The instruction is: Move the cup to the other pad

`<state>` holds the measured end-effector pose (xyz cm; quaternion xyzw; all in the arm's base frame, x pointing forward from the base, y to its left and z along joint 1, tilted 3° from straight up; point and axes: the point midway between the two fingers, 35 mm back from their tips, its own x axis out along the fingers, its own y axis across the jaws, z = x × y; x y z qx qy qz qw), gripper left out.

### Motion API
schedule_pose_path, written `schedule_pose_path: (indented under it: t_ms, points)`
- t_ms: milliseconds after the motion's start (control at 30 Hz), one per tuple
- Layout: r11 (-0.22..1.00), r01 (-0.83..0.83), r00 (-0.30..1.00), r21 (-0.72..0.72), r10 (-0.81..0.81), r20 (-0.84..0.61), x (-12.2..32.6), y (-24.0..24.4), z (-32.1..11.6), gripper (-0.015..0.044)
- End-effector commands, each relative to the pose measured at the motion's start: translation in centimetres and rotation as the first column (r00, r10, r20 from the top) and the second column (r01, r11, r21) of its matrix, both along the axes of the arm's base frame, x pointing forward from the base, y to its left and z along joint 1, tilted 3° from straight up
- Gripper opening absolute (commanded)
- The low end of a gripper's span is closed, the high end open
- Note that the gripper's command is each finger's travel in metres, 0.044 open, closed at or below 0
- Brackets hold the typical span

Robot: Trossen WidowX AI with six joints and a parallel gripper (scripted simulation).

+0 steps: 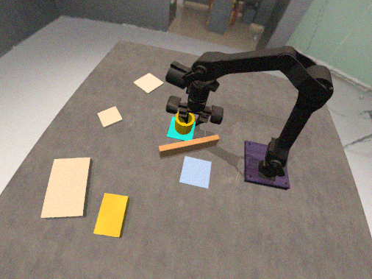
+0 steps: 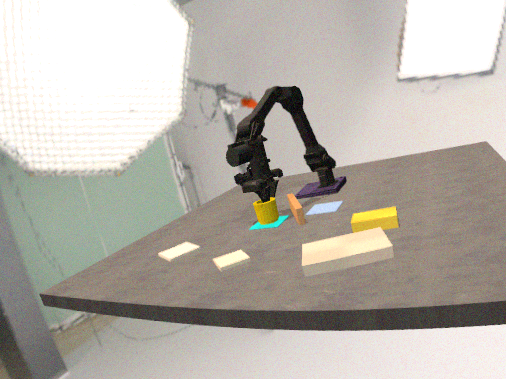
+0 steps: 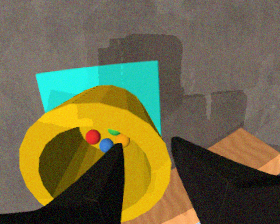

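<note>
The yellow cup (image 1: 183,128) (image 2: 267,212) (image 3: 65,116) stands upright on the cyan pad (image 1: 171,132) (image 2: 282,220) (image 3: 141,75). In the wrist view, a red marble (image 3: 92,136), a blue marble (image 3: 106,145), an orange marble (image 3: 123,140) and a green marble (image 3: 114,132) show inside it. My gripper (image 1: 191,121) (image 2: 270,198) (image 3: 147,146) is open at the cup's rim, one finger inside the cup and one outside, with gaps beside the wall. The light blue pad (image 1: 195,172) (image 2: 325,207) is bare. The cup's floor is partly hidden by a finger.
An orange bar (image 1: 189,145) (image 2: 296,208) (image 3: 242,142) stands between the pads. A large cream block (image 1: 67,188) (image 2: 345,248), a yellow block (image 1: 111,216) (image 2: 375,219) and two thin cream tiles (image 1: 148,82) (image 1: 109,116) lie farther off. The arm stands on a purple base plate (image 1: 254,164).
</note>
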<state>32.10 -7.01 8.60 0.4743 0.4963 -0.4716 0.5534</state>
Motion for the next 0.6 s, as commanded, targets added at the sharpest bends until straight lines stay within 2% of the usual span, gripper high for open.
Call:
schedule_pose_path:
  t_ms: [0,567]
  points:
    - [1.0,-0.001,1.0,-0.001,0.001,0.008,0.1,0.0,0.7,0.0147]
    - [1.0,-0.003,1.0,0.002,0.003,0.006,0.0,0.1,2.9,0.0147]
